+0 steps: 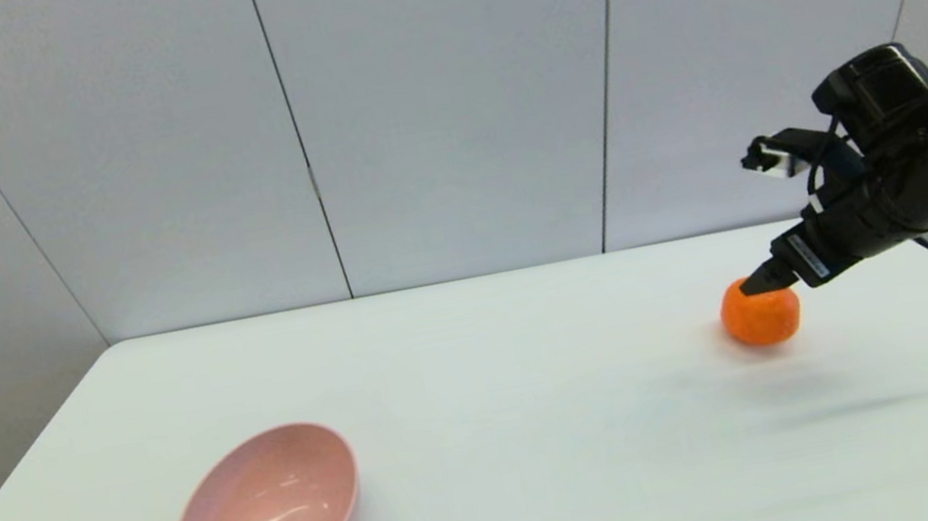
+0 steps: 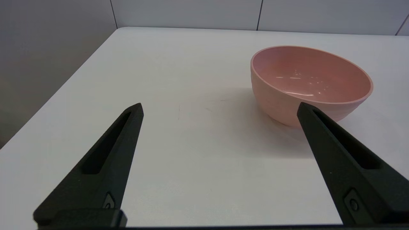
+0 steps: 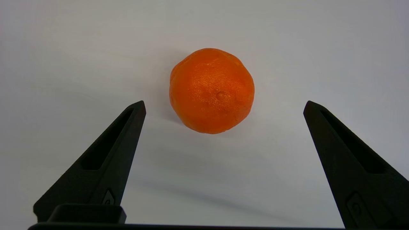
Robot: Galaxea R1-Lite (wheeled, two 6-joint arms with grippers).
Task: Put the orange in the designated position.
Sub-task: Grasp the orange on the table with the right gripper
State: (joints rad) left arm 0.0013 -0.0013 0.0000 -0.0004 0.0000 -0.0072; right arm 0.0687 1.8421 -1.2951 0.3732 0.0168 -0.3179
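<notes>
The orange [image 1: 761,320] is seen resting on the white bench [image 1: 497,446], on its right side, well apart from the pink bowl [image 1: 266,520], which stands upright and empty on the left side nearer the front edge. The right claw [image 1: 759,282] is held just above the fruit in the head view, reaching in from the right, its black tips pointed down and toward the left. In the right wrist view the right claw [image 3: 223,105] is shown released, its two long black fingers [image 3: 108,163] spread wide, and the orange [image 3: 212,90] is seen beyond and between the tips, touched by neither of them. A faint shadow is cast on the bench below the fruit. The skin of the orange is shown as lumpy and matte, with a small dimple facing the wrist camera.

The left claw [image 2: 220,108] is not seen in the head view; in the left wrist view it is shown released as well, its fingers wide apart above the bench, with the pink bowl [image 2: 311,83] near one tip. Grey wall panels [image 1: 435,94] are seen behind the bench.
</notes>
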